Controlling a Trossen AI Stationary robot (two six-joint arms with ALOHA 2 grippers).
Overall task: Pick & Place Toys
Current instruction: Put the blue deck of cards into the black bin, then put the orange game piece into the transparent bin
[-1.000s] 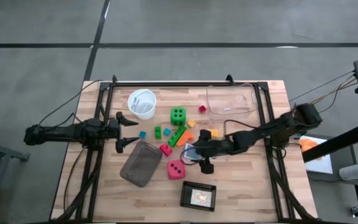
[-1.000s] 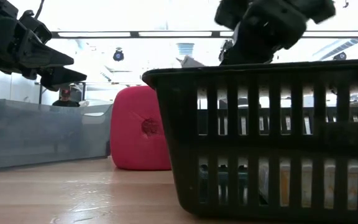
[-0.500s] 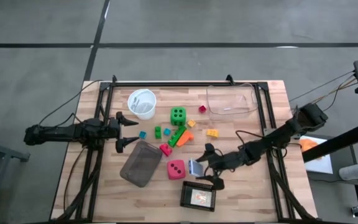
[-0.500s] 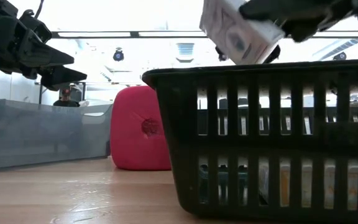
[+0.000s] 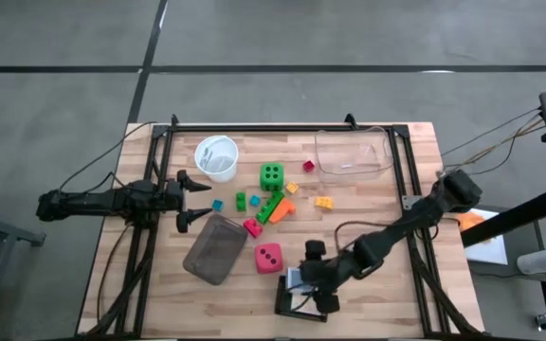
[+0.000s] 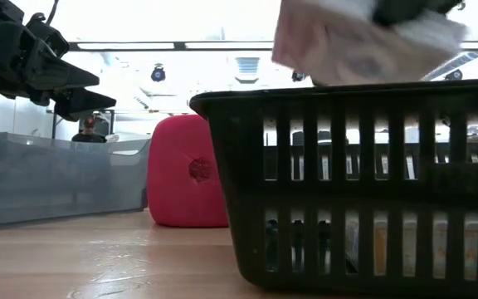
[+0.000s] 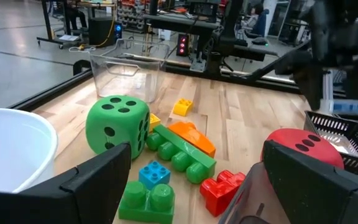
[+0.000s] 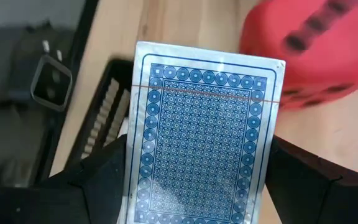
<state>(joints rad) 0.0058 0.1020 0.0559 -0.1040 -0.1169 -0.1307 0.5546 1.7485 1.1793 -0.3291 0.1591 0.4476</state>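
My right gripper (image 5: 307, 281) is shut on a deck of playing cards with a blue patterned back (image 8: 204, 137) and holds it over the black slatted basket (image 5: 301, 301) at the table's near edge. The deck also shows above the basket rim in the low view (image 6: 351, 41). The pink-red die (image 5: 269, 257) sits on the table just left of the basket. The green die (image 5: 271, 175) and several small bricks (image 5: 271, 206) lie at mid-table. My left gripper (image 5: 190, 200) is open and empty, level above the table at the left, near the white cup (image 5: 216, 157). My right gripper pinches the deck by its two long edges (image 8: 132, 186) between its two fingers (image 8: 98, 186), at the end nearer the wrist. The fingers point down from above. The deck is lifted clear over the basket (image 8: 98, 118), its patterned face toward the wrist camera.
A flat grey tray (image 5: 214, 247) lies left of the pink-red die. A clear plastic box (image 5: 352, 152) stands at the far right. The basket (image 6: 363, 183) holds some things. Black frame rails run along both sides of the table.
My right gripper has gone from beside the bricks at mid-table toward the near edge, carrying the deck, and now hangs over the basket. The deck has tipped as it travelled. My left arm has kept still.
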